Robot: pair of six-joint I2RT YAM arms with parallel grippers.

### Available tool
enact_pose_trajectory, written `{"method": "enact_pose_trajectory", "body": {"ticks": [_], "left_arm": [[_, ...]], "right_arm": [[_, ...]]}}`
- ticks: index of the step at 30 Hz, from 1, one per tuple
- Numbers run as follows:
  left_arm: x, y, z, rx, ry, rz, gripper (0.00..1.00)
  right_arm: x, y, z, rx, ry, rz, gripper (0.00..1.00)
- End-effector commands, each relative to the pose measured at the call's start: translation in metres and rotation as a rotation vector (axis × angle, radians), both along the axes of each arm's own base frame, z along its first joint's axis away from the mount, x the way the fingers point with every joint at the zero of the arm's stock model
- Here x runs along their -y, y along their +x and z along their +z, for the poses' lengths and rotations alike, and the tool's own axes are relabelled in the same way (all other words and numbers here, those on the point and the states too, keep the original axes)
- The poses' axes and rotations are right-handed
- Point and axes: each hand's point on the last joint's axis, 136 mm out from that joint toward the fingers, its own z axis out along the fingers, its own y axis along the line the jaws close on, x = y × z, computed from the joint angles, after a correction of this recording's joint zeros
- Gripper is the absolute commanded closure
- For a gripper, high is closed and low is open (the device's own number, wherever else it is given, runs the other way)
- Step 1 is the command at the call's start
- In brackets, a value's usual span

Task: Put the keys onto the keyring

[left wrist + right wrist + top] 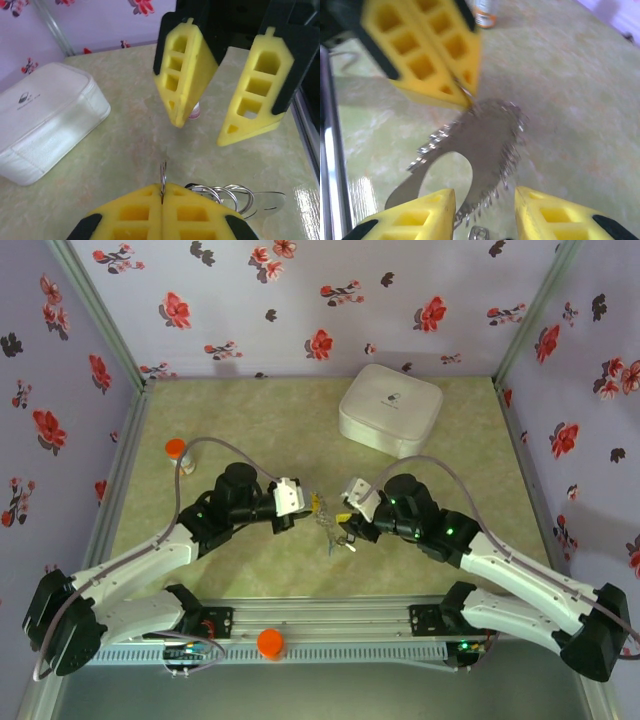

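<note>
The keyring (485, 145) is hanging over the middle of the green table (250, 430), between the two arms and well in front of the white box (390, 408), with its thin rim (162, 179) being pinched edge-on by the left gripper (162, 192), whose yellow pads are pressing flat together. The right gripper (484, 200) is facing it from the other side with its fingers standing spread, the ring's bumpy lower edge dangling just above the gap. A bunch of small silver loops (222, 196) is hanging beside the left gripper's tips.
</note>
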Motion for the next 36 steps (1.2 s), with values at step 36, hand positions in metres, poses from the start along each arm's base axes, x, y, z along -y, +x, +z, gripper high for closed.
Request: {"method": "enact_pose_trajectory", "body": {"ticks": [36], "left_arm": [[-0.079,0.054,0.015,-0.157,-0.064,0.650,1.00]], "right_arm": [[0.023,-0.007,-0.151,-0.827,-0.304,-0.622,0.61]]}}
